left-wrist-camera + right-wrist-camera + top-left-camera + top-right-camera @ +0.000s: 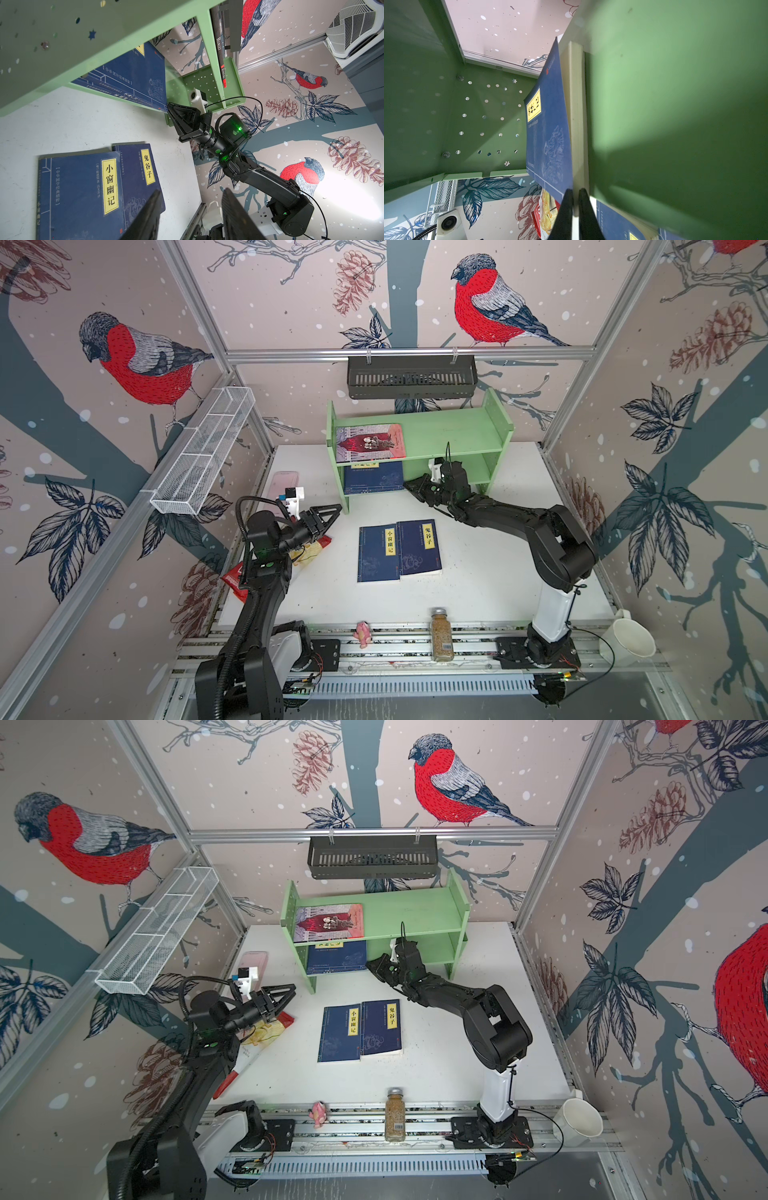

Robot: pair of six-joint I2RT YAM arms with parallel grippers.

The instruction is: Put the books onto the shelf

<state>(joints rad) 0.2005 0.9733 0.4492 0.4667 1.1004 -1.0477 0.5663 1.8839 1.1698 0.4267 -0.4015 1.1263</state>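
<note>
- The bench [478,597] was a flat white board with a matte, lightly scuffed surface.
- The shelf [449,431] [407,909] stood at the back of the bench. It was light green painted sheet metal with two tiers, and its upright side panels were drilled with round and star-shaped holes.
- A white wire mesh basket [203,448] and a black slotted basket [411,377] hung from the aluminium frame rails, clear of the shelf.
- The pink-red book [370,443] [219,44] lay flat at the left end of the top tier, its illustrated cover facing up. In the left wrist view its spine appeared to read "HAMLET".
- The lower-tier navy books [374,477] [548,133] lay flat on the bottom tier, directly beneath. The yellow label was partly hidden by the tier above and not legible. The right wrist view showed a cream page block beside the blue cover.
- The 小窗幽记 book [377,553] [83,193] and the 鬼谷子 book [419,547] [143,166] lay flat on the bench in front of the shelf, edges touching. Both were navy paperbacks with yellow title labels. A side line read 中华国学经典精粹.
- The right gripper [407,485] [168,106] [575,190] had black triangular fingers and was clenched. Its tips were against the near right corner of the lower-tier navy books. Whether it pinched anything could not be told.
- The left gripper [334,510] [191,190] was released, with nothing between its fingers. It hung above the bench near the shelf's left leg, with a red-and-yellow snack packet [311,551] under its arm.
- A glass jar [441,635] with a metal lid and a barcode label stood on the front rail.
</note>
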